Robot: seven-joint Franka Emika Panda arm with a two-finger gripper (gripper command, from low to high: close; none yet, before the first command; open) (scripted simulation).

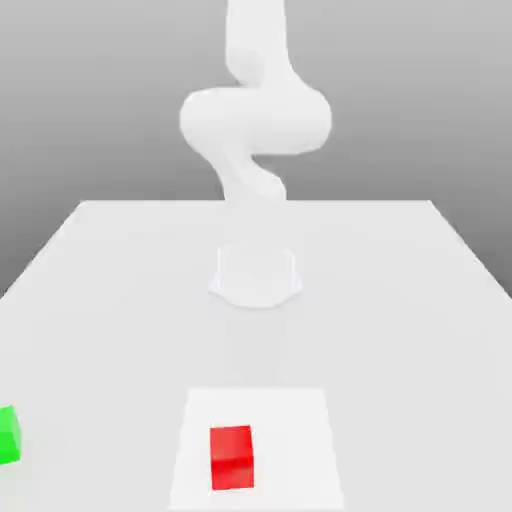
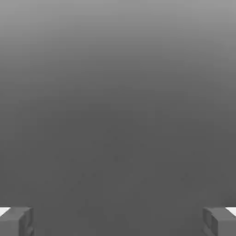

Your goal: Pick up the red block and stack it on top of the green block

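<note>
red block [image 1: 231, 457] sits closest to us in the exterior view, low down near the front edge of the table [image 1: 120, 270]. it rests on a paler square patch [image 1: 290, 420], and we think that patch marks a starting spot. green block [image 1: 8, 435] is well apart from it, far over at the exterior view's left, half cut off by the edge. both blocks lie flat on the table and nothing touches them.

we see our white arm [image 1: 255, 115] rising from its round base [image 1: 256, 275] in the middle of the table, and it bends up high. in the hand view our gripper [image 2: 118, 221] has its two grey fingers [image 2: 16, 221] spread wide, one at each side, with nothing between them. we hold nothing yet. we think the hand is open like this so it can go down around the red block.

the table is plain white and smooth. the room behind is just grey, with no walls or things we can make out.
</note>
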